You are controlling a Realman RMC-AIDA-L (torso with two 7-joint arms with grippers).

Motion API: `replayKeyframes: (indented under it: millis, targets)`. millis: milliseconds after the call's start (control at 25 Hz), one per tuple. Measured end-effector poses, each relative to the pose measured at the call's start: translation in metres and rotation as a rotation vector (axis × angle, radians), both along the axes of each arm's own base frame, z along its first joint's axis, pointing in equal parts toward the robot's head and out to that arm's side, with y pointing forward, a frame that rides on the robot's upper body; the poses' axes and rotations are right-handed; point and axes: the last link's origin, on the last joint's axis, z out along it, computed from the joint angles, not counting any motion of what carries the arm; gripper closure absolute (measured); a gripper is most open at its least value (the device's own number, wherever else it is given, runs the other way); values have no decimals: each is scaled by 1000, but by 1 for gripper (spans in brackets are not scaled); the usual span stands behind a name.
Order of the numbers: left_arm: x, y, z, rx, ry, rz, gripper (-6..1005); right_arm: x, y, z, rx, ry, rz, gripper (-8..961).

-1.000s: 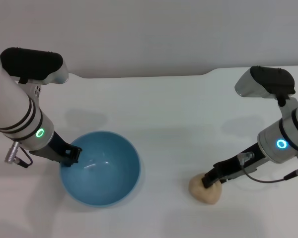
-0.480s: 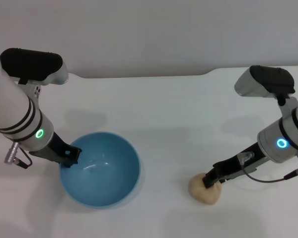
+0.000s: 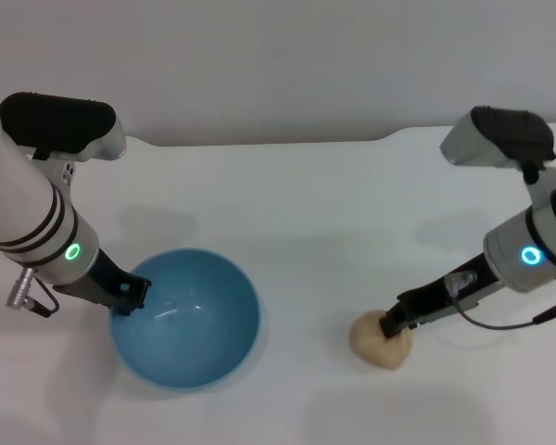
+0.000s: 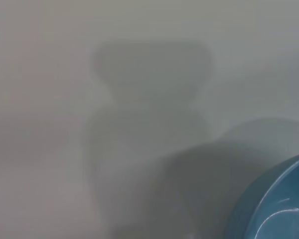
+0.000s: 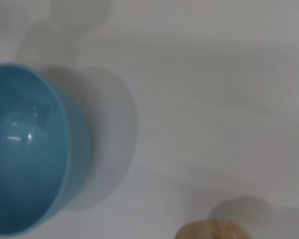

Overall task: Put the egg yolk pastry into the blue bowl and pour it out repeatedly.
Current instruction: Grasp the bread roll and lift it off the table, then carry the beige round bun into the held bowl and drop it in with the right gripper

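Tan, lumpy egg yolk pastry looks light, soft and crumbly; the right tool pinches its top. The left tool clamps the blue bowl rim.

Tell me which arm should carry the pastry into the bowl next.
Right. The right gripper is already on the egg yolk pastry, while the left gripper is at the blue bowl rim, apparently steadying it.

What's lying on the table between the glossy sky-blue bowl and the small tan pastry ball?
Nothing: only bare white table separates the blue bowl from the pastry ball, per the head view.
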Motion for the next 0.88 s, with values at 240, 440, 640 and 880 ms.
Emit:
replayKeyframes:
  millis: [240,440,640,880]
  targets:
    - [1,0,-1,-6,4,-3,1000,-18,6,16,36,43,47,815]
    - [2,-1,-2,-12,5,-4,999,-39,12,26,73,99,98,845]
    - [9,-2,-5,-34,-10,-16,999,-69,27,32,134,190,176,869]
    - [24,-3,-13,-86,-78,-55,1000,-96,43,29,198,276,248,916]
